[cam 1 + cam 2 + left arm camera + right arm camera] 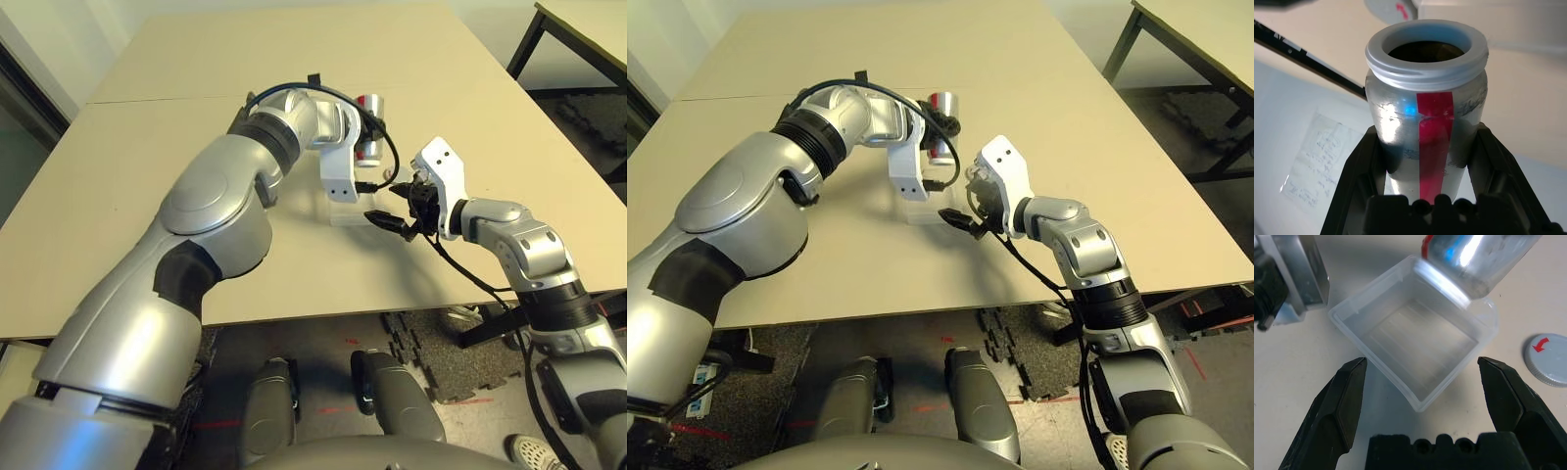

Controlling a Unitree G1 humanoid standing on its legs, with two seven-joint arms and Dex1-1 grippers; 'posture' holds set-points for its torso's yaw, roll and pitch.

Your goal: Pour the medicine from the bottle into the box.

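Left arm: reaches across the table (147,147), forearm bent inward, wrist over the box (1415,340).
Left gripper (1425,161): fingers clamped on the bottle (1425,117), one at each side.
Bottle: uncapped, open mouth tilted down over the box's far corner.
Right arm: elbow out, wrist turned toward the box.
Right gripper (1422,377): fingers spread wide, holding nothing, just short of the box's near corner.
Box: on the table between both grippers.
Cap (1547,360): loose on the table beside the box.

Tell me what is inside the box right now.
The box looks empty: its clear ribbed floor shows bare. The bottle, held tilted by the left gripper, hangs open-mouthed over one corner and covers that part. The bottle's dark inside cannot be made out.
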